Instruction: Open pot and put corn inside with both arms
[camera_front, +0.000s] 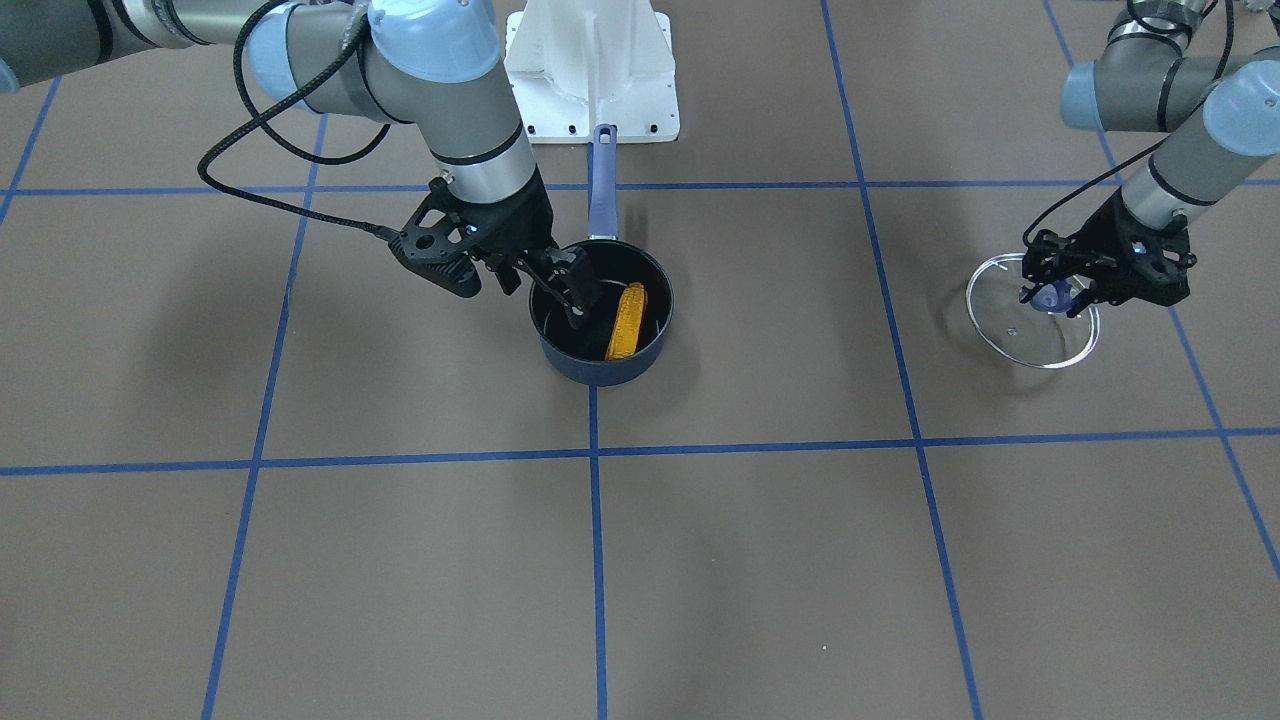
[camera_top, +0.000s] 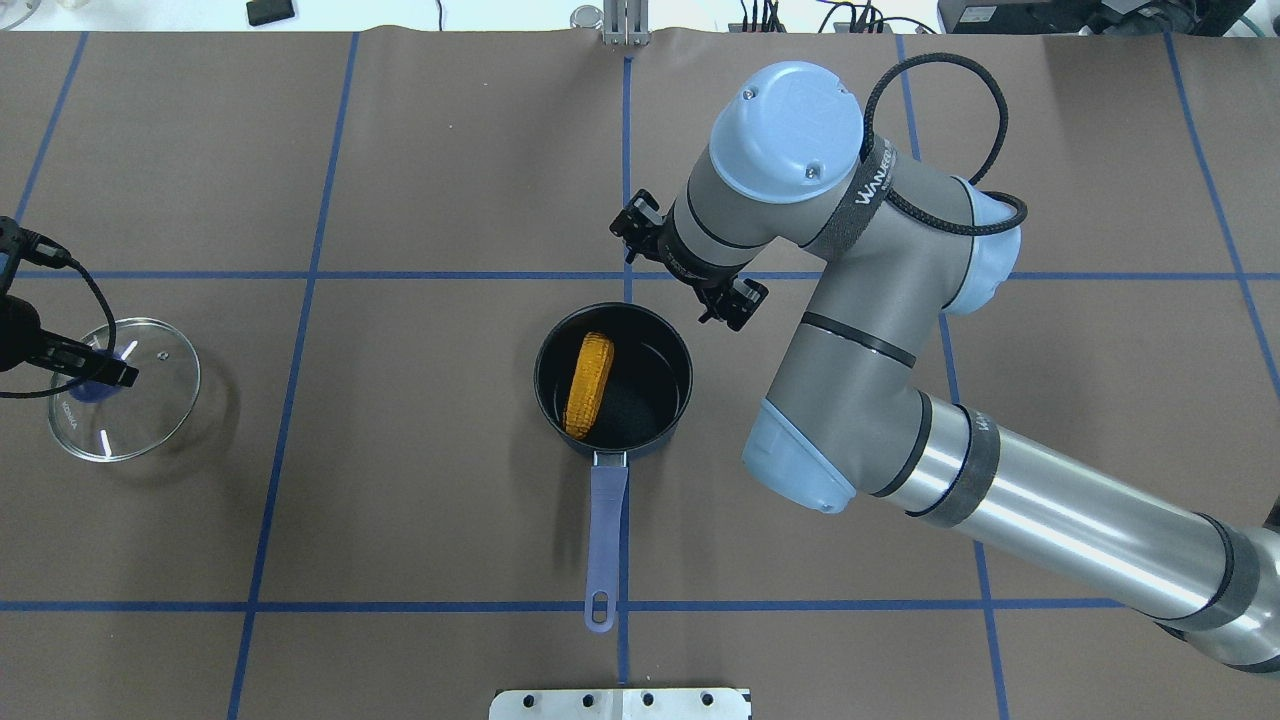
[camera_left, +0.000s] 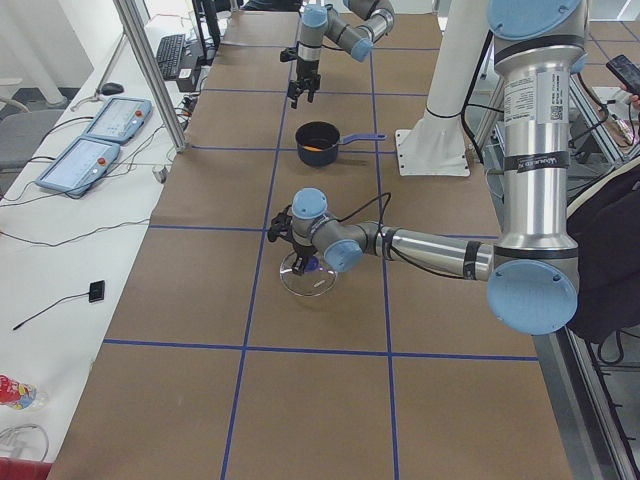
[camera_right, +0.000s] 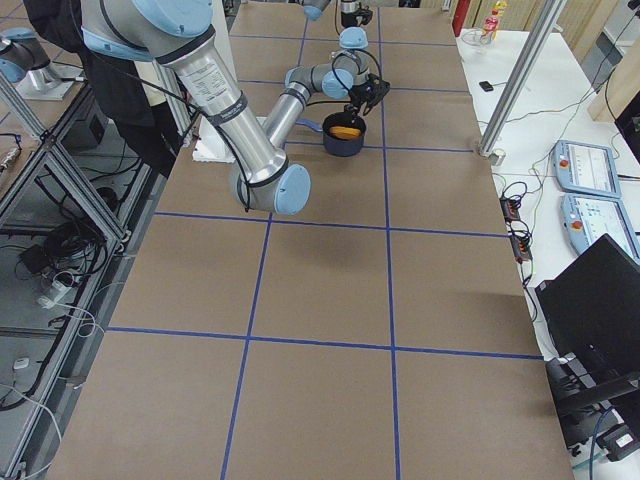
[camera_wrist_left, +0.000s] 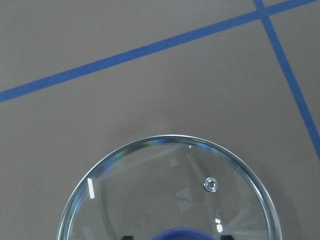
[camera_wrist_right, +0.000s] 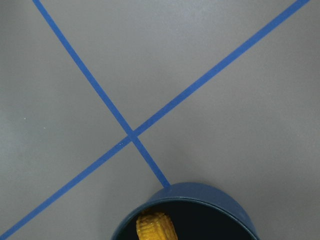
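Yellow-orange bumpy toy corn cob (camera_top: 588, 385) lies inside the small dark navy saucepan (camera_top: 655, 385). The right gripper (camera_front: 562, 292) hangs over its rim, jaws apart and empty. The left gripper (camera_front: 1060, 292) straddles the round glass lid (camera_top: 160, 380) by its knob (camera_front: 1052, 297), well aside, probably to keep the opening clear; it is clamped on the knob, holding the lid above the table.

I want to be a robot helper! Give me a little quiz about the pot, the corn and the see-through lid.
1. True or false: the corn lies inside the pot.
2. Pick one: what colour is the handle of the pot? A red, B lavender-blue, C green.
3. Fill the gap: the glass lid is off the pot, and the ___ gripper is at its knob.

Key: 1 true. 2 B. 3 left.
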